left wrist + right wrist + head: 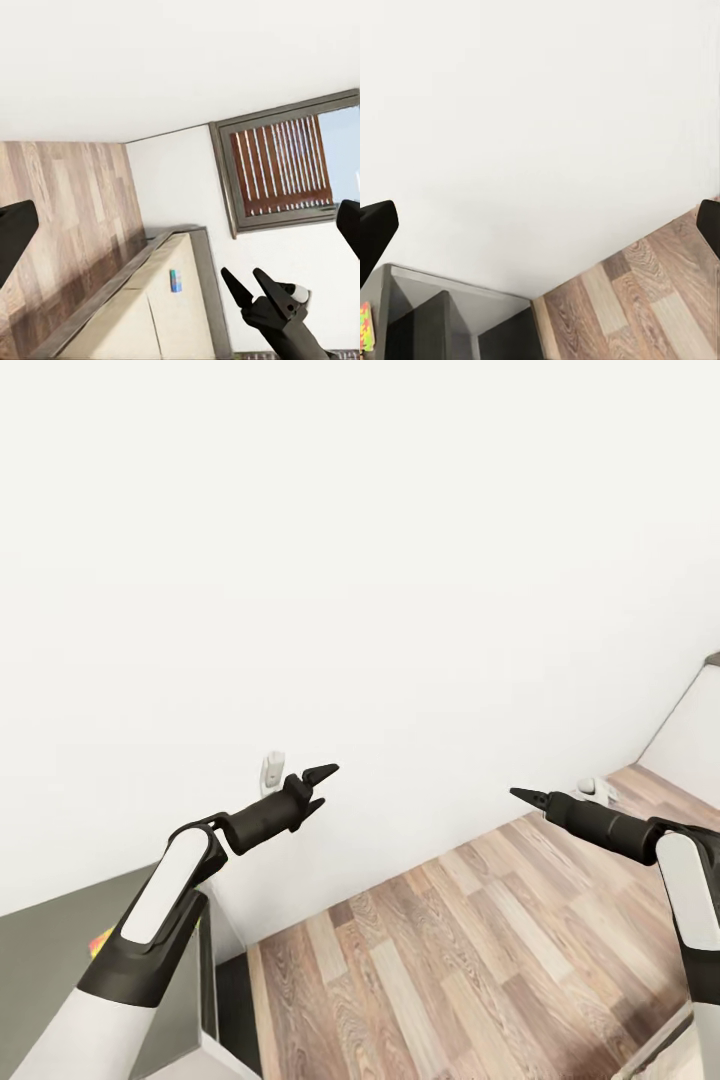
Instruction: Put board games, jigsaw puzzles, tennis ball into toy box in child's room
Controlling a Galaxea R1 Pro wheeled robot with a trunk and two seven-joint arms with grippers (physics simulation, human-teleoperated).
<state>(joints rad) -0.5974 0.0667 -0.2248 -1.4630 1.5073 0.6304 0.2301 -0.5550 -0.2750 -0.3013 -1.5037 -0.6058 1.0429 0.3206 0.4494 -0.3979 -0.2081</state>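
Note:
My left gripper (316, 787) hangs open in front of a white wall, over the corner of the table (50, 940). My right gripper (530, 797) is open too, above the wood floor, and it also appears in the left wrist view as the right gripper (251, 289) with its fingers apart. A sliver of a jigsaw puzzle (100, 942) lies on the dark grey top beside my left arm, and the right wrist view catches the same puzzle (365, 328) at its edge. Far off, a small light-blue board game (175, 280) lies on the beige bed (135, 322). Both grippers hold nothing.
A white wall (360, 560) stands close ahead. Wood-plank floor (450, 960) stretches between the arms and to the right. The table's white cabinet front (215, 960) drops away beside my left arm. A window with brown blinds (281, 169) is above the bed.

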